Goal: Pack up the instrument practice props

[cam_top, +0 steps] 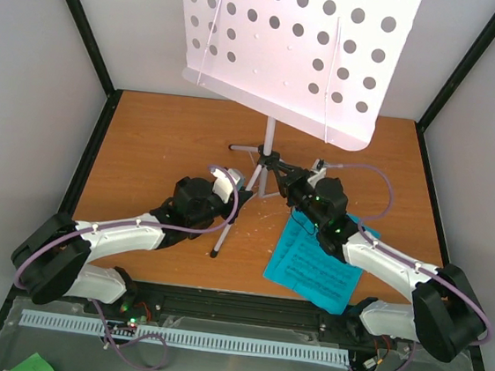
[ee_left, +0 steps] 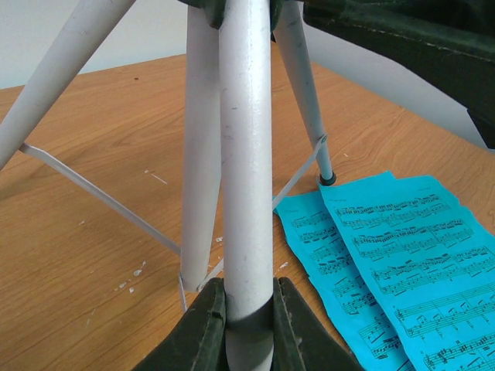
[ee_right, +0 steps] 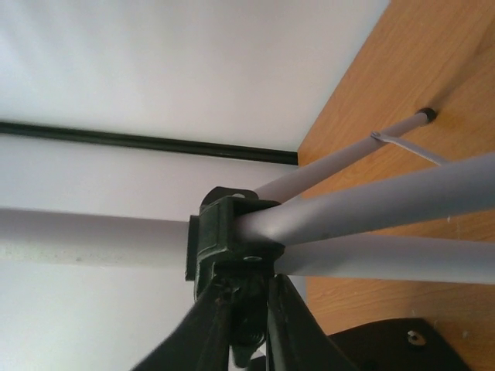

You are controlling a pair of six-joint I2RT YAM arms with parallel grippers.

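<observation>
The grey tripod music stand (cam_top: pixel 268 139) stands mid-table, its perforated tray (cam_top: pixel 289 39) high at the back. My left gripper (cam_top: pixel 235 189) is shut on one grey leg; in the left wrist view the jaws (ee_left: pixel 249 292) clamp that tube (ee_left: pixel 246 154) on both sides. My right gripper (cam_top: pixel 288 184) is shut on the black knob under the stand's black leg hub (ee_right: pixel 224 232), as the right wrist view (ee_right: pixel 249 284) shows. Cyan sheet-music pages (cam_top: pixel 315 262) lie flat on the table under my right arm and show in the left wrist view (ee_left: pixel 394 263). The metronome is out of view.
The wooden table (cam_top: pixel 145 148) is boxed in by white walls with black frame posts (cam_top: pixel 79 17). The stand's other legs (ee_left: pixel 305 85) and thin braces (ee_left: pixel 100 197) spread over the table. A white cable tray (cam_top: pixel 178 338) runs along the near edge.
</observation>
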